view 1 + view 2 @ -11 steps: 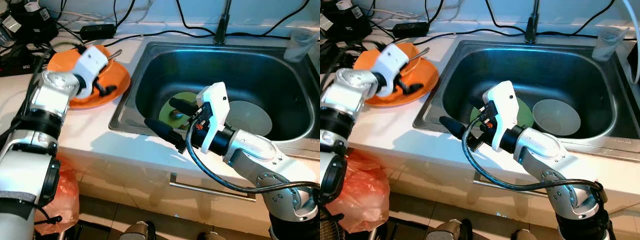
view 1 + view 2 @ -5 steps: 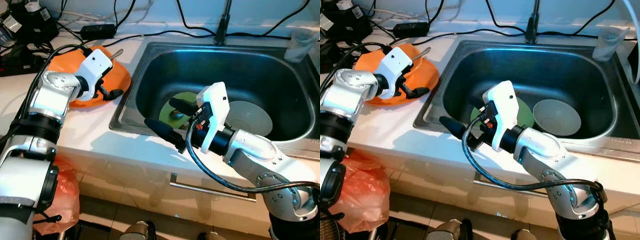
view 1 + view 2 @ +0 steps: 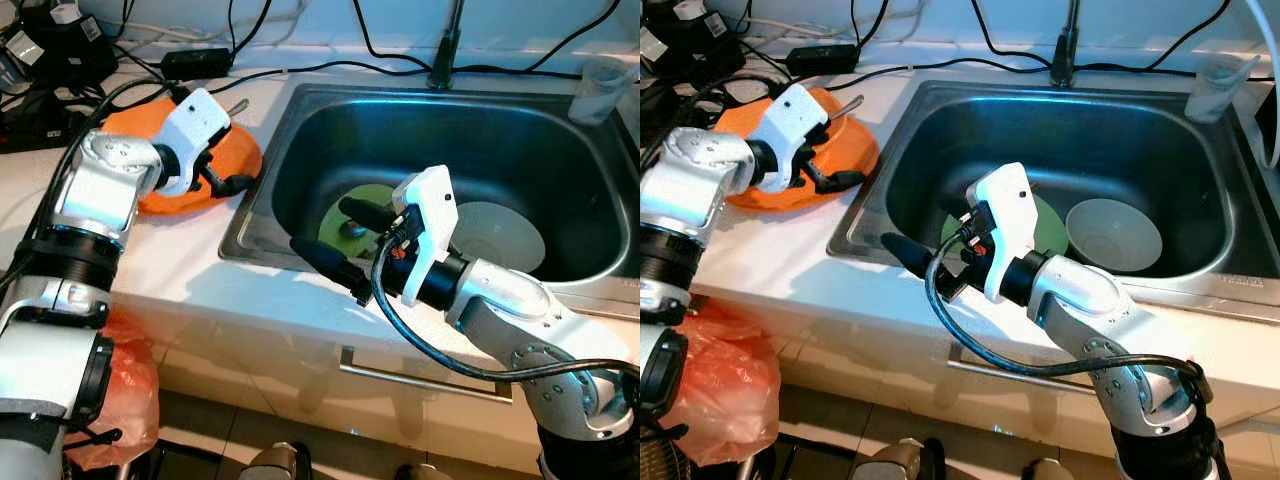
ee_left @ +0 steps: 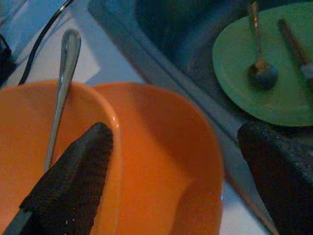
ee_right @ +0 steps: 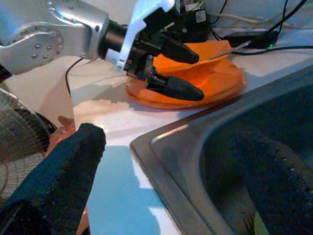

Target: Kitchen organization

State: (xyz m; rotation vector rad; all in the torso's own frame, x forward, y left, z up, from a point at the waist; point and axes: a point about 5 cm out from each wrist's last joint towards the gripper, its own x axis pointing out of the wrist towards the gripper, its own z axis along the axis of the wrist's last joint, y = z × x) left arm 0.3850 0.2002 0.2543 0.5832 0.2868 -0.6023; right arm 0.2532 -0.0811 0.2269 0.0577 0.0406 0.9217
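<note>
Lifting slightly since a second ago, the left end effector (image 3: 226, 163) hovers wide open and empty over the orange plate (image 3: 235, 150) on the worktop (image 3: 190, 250), while the right end effector (image 3: 340, 238), also spread and empty, hangs at the sink (image 3: 600, 270) edge.

Home kitchen: steel sink (image 3: 300, 120), counter (image 3: 190, 255), dishes.

White counter (image 3: 190, 270), steel sink (image 3: 300, 110), black cables (image 3: 300, 68), cabinet handle (image 3: 420, 380)

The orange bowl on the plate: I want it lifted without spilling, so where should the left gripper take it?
Probably at the orange bowl's thin near rim, from above, one finger inside. The left gripper hovers open there; avoid the spoon handle leaning over the rim.
</note>
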